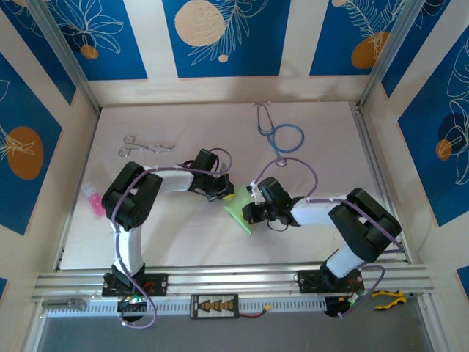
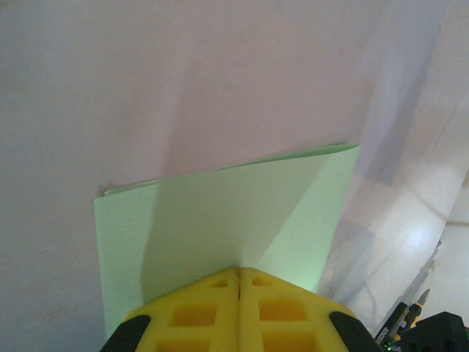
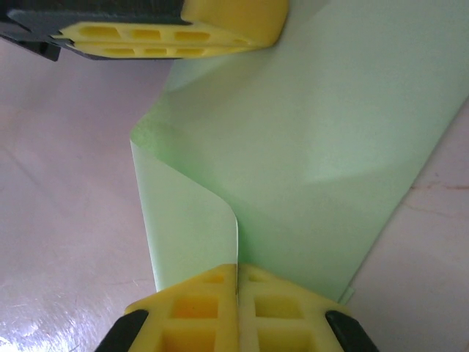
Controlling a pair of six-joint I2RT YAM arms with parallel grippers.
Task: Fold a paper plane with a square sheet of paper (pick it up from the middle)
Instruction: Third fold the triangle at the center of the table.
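1. Left gripper: yellow fingers are pressed flat together with the seam closed, pinching the near edge of the square sheet of paper. The tips cover the grip spot, so how deep the paper goes in is hidden.
2. Right gripper: pads are also pressed together, pinching a curled-over flap of the same sheet. The flap rolls up just left of these fingers, and flat green spreads ahead and to the right.
3. Ahead of the left fingers the sheet looks doubled (a second edge peeks out at the far-left corner). The crease itself is hard to make out.
4. In the right wrist view the left gripper's fingers sit on the sheet's far-left end, cut off by the frame top.
5. From above, both gripper heads overlap the sheet. A green wedge shows between and just below them; the rest of the outline is hidden by the arms.
6. Something dark sits off to the right of the left fingers, clipped by the frame corner (can't tell what it is).
7. Bare table surrounds the sheet, with open room on the outer side of both grippers.
8. Farther out: a pink object at the left table edge, too small to identify.
9. Farthest: metal forceps beyond the left fingers and a blue stethoscope beyond the right fingers, both well apart from the paper.
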